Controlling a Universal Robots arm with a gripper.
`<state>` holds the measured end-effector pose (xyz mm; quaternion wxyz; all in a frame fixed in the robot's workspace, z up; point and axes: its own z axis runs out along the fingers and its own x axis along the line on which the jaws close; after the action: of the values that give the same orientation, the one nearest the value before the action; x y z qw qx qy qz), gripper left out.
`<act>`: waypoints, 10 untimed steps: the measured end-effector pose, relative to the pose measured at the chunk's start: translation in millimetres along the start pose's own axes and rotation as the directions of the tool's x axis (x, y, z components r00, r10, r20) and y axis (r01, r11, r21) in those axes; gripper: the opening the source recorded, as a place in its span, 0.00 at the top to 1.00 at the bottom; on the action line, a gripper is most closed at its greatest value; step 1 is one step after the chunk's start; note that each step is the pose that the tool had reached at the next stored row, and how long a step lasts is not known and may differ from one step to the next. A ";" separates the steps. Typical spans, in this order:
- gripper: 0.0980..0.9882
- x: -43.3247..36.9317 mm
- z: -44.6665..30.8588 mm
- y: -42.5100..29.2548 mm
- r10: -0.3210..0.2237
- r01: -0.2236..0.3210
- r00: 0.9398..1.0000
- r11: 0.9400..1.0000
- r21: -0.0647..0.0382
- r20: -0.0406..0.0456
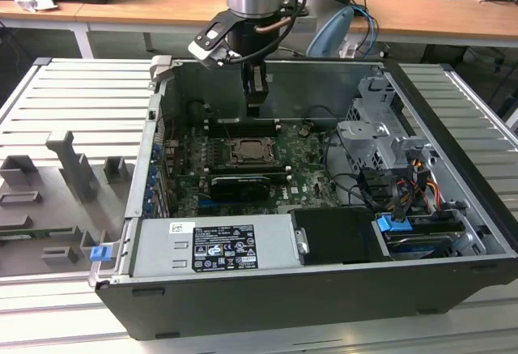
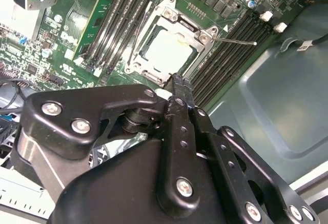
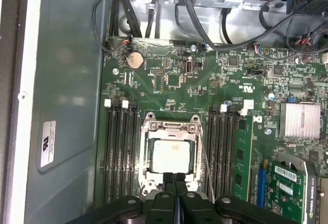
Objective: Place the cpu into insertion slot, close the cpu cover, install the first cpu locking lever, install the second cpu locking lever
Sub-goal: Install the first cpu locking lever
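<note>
Your gripper (image 3: 174,177) hangs over the socket (image 3: 145,152) edge, fingers pressed together, holding nothing. The chip (image 3: 171,155), a pale flat metal square, already lies in the socket, framed by the thin silver cover (image 3: 169,127). Likely light, stiff, fragile underneath: take hold by the edges only. A springy wire lever (image 3: 205,157) runs beside the frame, w/ green board (image 3: 169,80) around

The cpu (image 3: 172,156) lies in the insertion slot (image 3: 147,158), framed by the cpu cover (image 3: 169,127). Memory slots (image 3: 120,152) flank that slot on opposite sides.
</note>
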<state>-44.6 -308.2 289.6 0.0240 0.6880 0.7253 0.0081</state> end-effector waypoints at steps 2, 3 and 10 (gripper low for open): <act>0.99 0.0 -1.1 0.1 0.000 0.000 1.000 1.000 0.000 0.001; 0.99 0.1 -1.7 0.1 0.000 0.000 1.000 1.000 0.000 0.001; 0.99 0.3 -10.8 0.5 0.000 0.000 1.000 1.000 0.000 0.007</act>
<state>-44.6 -307.6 300.3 0.0263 0.6879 0.7253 0.0057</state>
